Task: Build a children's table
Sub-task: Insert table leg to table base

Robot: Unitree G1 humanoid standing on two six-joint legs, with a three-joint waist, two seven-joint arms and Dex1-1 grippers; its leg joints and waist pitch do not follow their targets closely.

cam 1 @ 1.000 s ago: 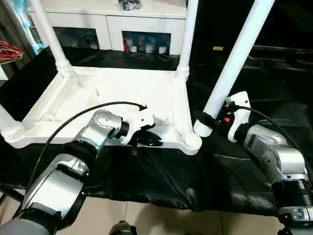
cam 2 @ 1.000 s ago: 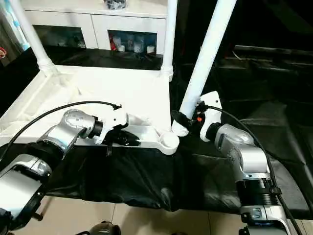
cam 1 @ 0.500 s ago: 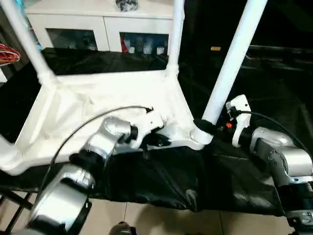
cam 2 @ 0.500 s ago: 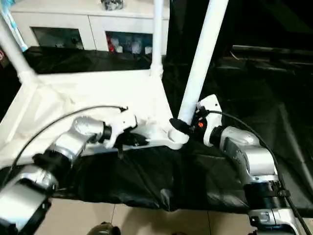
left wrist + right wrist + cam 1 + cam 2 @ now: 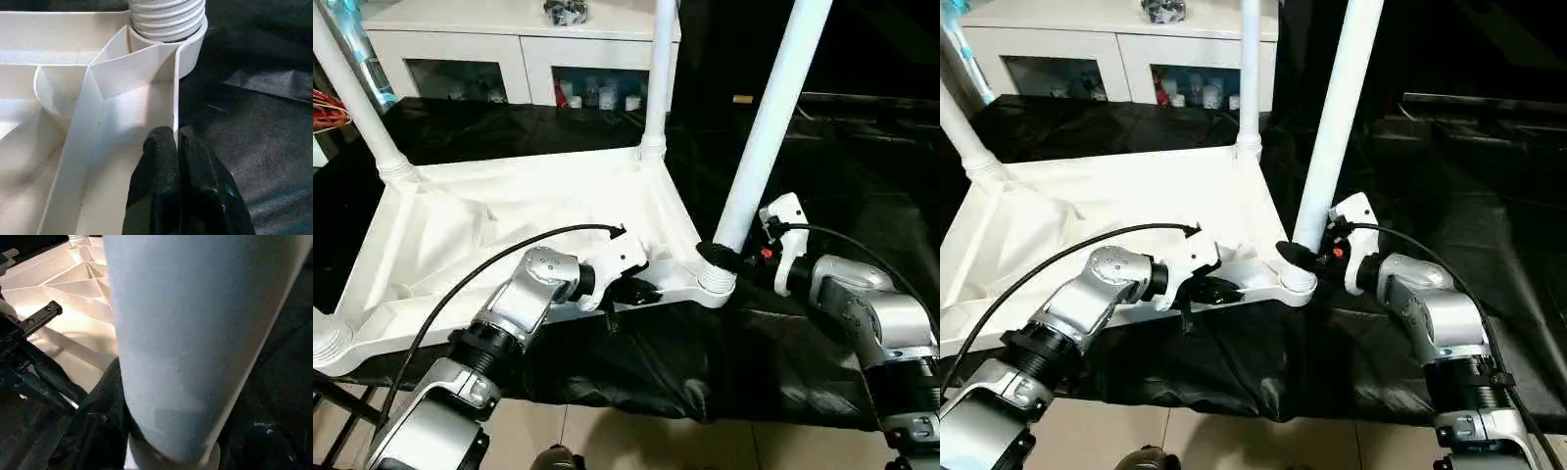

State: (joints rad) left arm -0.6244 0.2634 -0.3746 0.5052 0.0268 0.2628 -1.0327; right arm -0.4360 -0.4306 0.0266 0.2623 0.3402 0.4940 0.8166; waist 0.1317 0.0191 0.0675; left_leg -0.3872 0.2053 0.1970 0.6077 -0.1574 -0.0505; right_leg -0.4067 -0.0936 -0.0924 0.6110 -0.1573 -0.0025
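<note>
The children's table top (image 5: 509, 225) lies upside down on black cloth, its raised rim up. Two legs (image 5: 658, 78) stand in the far corner sockets, and a third socket with a leg stub shows at the near left (image 5: 328, 338). My left gripper (image 5: 641, 291) is shut on the near rim, its black fingers (image 5: 161, 161) pinching the thin wall (image 5: 175, 98) close to the near right corner. A fourth leg (image 5: 769, 117) stands slightly tilted in that corner socket (image 5: 715, 284). My right gripper (image 5: 720, 257) is shut around that leg's base (image 5: 186, 333).
A white cabinet with glass doors (image 5: 519, 49) stands behind the work. Black cloth (image 5: 705, 362) covers the surface and hangs over its near edge above a tiled floor (image 5: 636, 441). Red wires (image 5: 328, 108) sit at the far left.
The camera has shifted. The leg in my right gripper, whose base stood beside the near right corner socket, now sits on that socket. My left gripper has stayed on the near rim.
</note>
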